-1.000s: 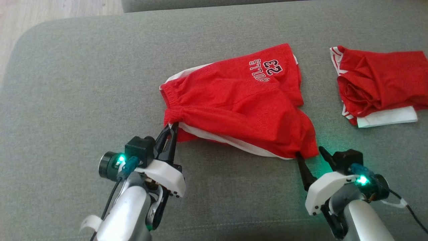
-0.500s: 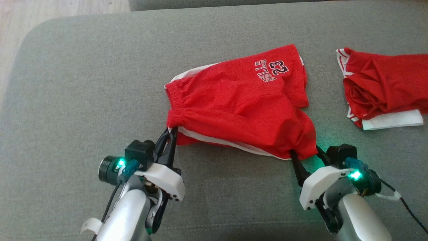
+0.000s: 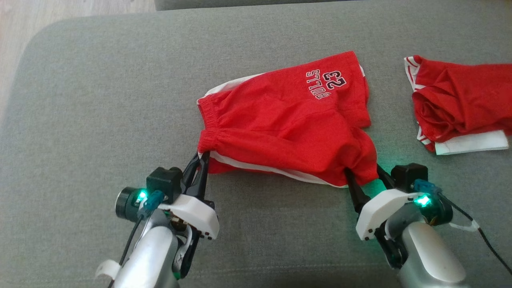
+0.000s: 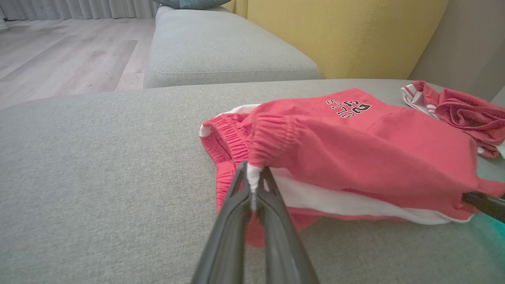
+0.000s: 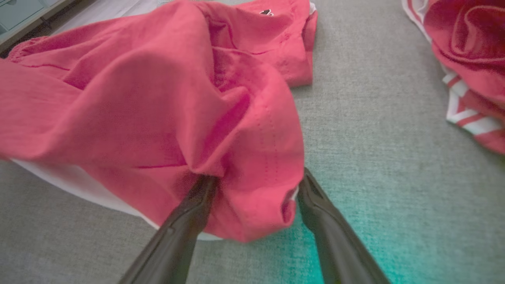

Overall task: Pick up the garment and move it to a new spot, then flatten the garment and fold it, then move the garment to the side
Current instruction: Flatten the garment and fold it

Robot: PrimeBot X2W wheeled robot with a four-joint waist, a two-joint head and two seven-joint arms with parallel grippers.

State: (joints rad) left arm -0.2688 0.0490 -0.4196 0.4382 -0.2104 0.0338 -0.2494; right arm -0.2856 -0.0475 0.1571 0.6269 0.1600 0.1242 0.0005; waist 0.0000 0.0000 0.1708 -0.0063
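The garment (image 3: 280, 124) is a pair of red shorts with white side stripes and a "BULLS 23" print, lying crumpled on the grey sofa cushion (image 3: 100, 100). My left gripper (image 3: 203, 156) is shut on the near waistband corner, and the white trim is pinched between its fingers (image 4: 252, 177). My right gripper (image 3: 363, 176) stands open at the garment's near right corner. A red hem fold (image 5: 252, 197) hangs between its two spread fingers (image 5: 197, 197). In the left wrist view, the garment (image 4: 355, 146) is lifted slightly at the pinched corner.
A second red garment (image 3: 456, 104) with white trim lies bunched at the cushion's right edge (image 5: 469, 51). Another grey cushion (image 4: 221, 51) and a yellow backrest (image 4: 339, 35) stand behind. Wooden floor (image 3: 16, 24) lies beyond the cushion's rounded left corner.
My right gripper has pushed forward, so the hem corner now lies between its open fingers. The left gripper keeps its grip on the waistband. The head camera shifted slightly.
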